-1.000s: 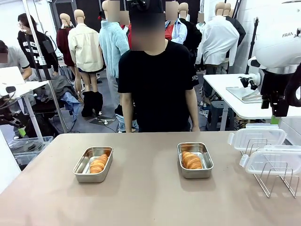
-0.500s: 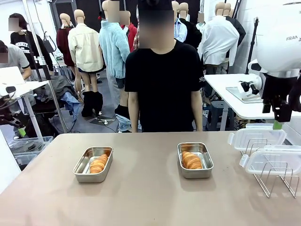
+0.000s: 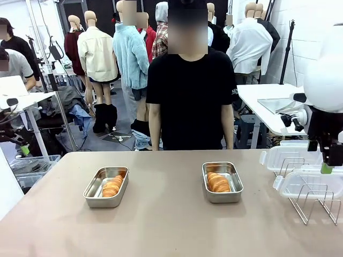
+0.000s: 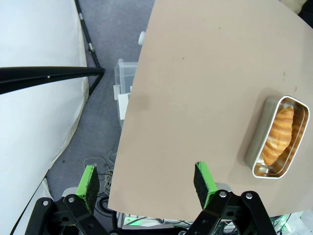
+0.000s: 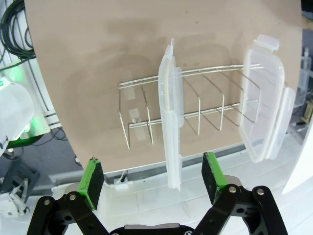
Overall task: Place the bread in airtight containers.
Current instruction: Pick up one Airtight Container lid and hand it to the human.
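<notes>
Two steel airtight containers stand on the table, each holding one golden bread roll. The left container (image 3: 102,202) holds bread (image 3: 112,186); the right container (image 3: 222,197) holds bread (image 3: 218,182). Two clear lids (image 3: 292,157) (image 3: 310,183) rest in a wire rack at the right. My right gripper (image 3: 327,166) hangs open just above them; in its wrist view the gripper (image 5: 152,175) looks down on an edge-on lid (image 5: 170,122) and a second lid (image 5: 264,98). My left gripper (image 4: 146,181) is open over the table's corner, apart from a container (image 4: 254,152) with bread (image 4: 278,137).
A person in a black shirt (image 3: 190,96) stands at the far edge, arms down. The wire rack (image 3: 316,206) (image 5: 205,105) sits near the table's right edge. Bare tabletop (image 3: 161,225) lies between and in front of the containers. Floor and a plastic box (image 4: 122,93) show past the left edge.
My right arm has come down toward the lids on the rack. The person has shifted slightly to the right. Containers, bread and lids have not moved.
</notes>
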Robot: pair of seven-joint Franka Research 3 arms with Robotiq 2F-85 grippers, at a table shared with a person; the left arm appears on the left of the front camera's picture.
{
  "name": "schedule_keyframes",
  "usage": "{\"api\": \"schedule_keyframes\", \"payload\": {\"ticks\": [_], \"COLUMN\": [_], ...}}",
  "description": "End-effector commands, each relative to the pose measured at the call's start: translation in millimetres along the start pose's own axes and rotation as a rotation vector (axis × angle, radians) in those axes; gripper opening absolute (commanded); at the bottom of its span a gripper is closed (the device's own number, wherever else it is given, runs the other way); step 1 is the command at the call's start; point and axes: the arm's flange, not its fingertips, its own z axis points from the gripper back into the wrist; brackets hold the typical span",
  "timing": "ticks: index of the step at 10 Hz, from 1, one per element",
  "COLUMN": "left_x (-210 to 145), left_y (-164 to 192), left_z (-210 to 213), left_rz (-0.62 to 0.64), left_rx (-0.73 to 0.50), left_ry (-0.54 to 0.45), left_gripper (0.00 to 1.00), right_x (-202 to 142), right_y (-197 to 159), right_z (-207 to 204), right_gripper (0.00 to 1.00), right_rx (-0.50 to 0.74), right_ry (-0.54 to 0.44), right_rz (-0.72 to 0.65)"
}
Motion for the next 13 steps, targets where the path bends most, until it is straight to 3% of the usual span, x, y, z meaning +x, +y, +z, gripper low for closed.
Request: {"api": "schedule_keyframes", "payload": {"ticks": [1, 12, 13], "left_x": [-0.3, -0.3, -0.3], "left_y": [0.9, 0.9, 0.9], "left_z": [0.3, 0.3, 0.3], "left_rz": [0.003, 0.003, 0.003], "left_rx": [0.000, 0.000, 0.000], "left_ry": [-0.001, -0.001, -0.001], "left_gripper": [1.00, 1.00, 1.00], "right_x": [6.4, 4.1, 3.9], "right_y": [-7.9, -65.4, -65.8], "right_z": [-19.0, -88.5, -89.3], "right_gripper": [1.00, 1.00, 0.89], "right_rx": [-0.058, 0.089, 0.080], "right_ry": [0.023, 0.061, 0.062], "right_rz": [-0.021, -0.113, -0.113]}}
